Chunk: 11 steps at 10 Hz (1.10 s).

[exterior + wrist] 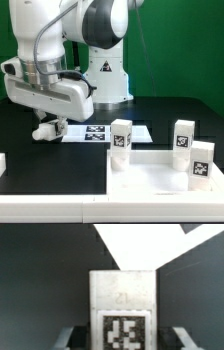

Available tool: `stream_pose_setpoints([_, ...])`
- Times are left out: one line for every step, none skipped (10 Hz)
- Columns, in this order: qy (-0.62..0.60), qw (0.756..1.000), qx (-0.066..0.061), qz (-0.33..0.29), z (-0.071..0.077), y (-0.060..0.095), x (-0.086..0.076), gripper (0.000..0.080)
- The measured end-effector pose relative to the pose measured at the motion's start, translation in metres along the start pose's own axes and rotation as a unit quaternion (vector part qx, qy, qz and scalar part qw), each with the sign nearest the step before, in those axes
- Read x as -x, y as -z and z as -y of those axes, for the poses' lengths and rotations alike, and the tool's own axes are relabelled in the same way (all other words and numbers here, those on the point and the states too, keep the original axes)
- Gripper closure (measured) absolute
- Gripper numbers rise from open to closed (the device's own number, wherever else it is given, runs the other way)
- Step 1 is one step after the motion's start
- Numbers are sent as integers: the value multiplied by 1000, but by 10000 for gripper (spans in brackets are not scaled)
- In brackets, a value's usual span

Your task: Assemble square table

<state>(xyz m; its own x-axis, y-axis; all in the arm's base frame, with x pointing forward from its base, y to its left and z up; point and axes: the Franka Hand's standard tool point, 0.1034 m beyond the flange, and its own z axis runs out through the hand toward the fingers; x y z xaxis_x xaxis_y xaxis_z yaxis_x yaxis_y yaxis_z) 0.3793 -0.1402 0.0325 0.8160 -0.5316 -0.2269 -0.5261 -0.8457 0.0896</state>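
Observation:
The square table's white slab (pixel 150 180) lies at the exterior view's lower right. Three short white tagged legs stand on it: one (pixel 120 135) at its back corner, one (pixel 181 133) further right, one (pixel 203 165) at the right edge. My gripper (pixel 45 128) is low over the black table at the exterior view's left. In the wrist view another white leg (pixel 122 297) with a black-and-white tag lies between the fingers (pixel 72 335), which sit close on both its sides. The gripper (pixel 127 336) is shut on this leg.
The marker board (pixel 92 131) lies flat behind the slab, just right of my gripper. The robot's white base (pixel 105 75) stands at the back. A white bar end (pixel 3 162) shows at the exterior view's left edge. A white flat surface (pixel 140 243) lies beyond the held leg.

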Motion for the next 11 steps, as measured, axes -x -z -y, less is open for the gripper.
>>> stream_pose_setpoints([11,1000,0,0,-1,0,0,518])
stream_pose_setpoints([9,1000,0,0,0,0,0,518])
stream_pose_setpoints([39,999,1,0,-1,0,0,518])
stream_pose_setpoints([78,997,0,1,2,1,0,518])
stream_pose_setpoints([106,994,-9,6,16,6,4,518])
stream_pose_setpoints([167,986,-6,-1,27,11,6,518])
stream_pose_setpoints([198,980,-5,1,24,9,6,518])
stream_pose_setpoints([203,979,-5,2,20,8,6,518])
stream_pose_setpoints([247,969,-3,2,20,8,6,518])
stream_pose_setpoints([284,959,-1,1,23,8,5,518])
stream_pose_setpoints([357,934,2,-30,41,17,-3,518])
